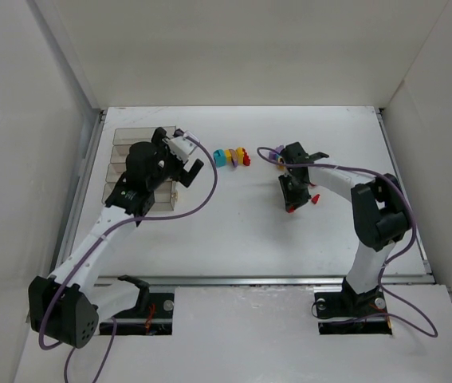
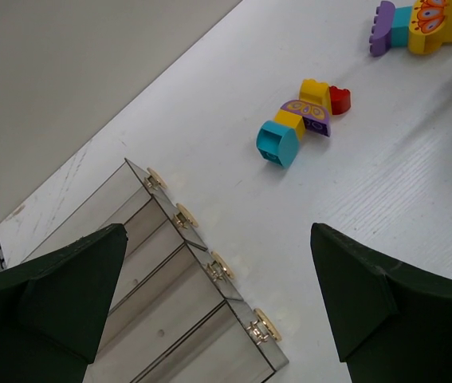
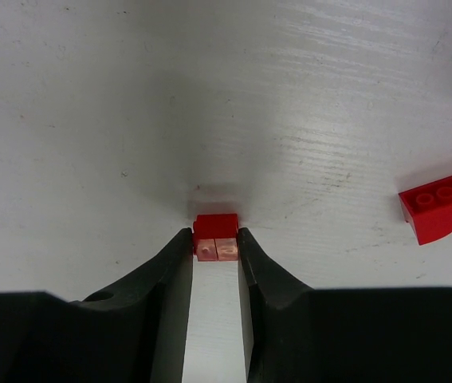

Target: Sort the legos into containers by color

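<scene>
Our right fingers (image 3: 179, 263) pinch a small red brick (image 3: 215, 227) low at the matte white tabletop (image 3: 90, 120). A longer studded red brick (image 3: 441, 204) lies apart beside it, with bare surface around. Our left fingers (image 2: 58, 295) gape wide above the clear, latched containers (image 2: 170, 303), and a glossy mixed-colour cluster (image 2: 301, 120) sits beyond them.

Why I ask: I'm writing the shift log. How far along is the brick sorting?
Done: nothing yet; the clear plastic bins show no bricks in the parts visible. In hand: the right claw grips a small red brick on the white table. Left: the longer red brick beside it, the cyan-yellow-purple-red cluster and the purple-teal-yellow cluster lie loose.
</scene>
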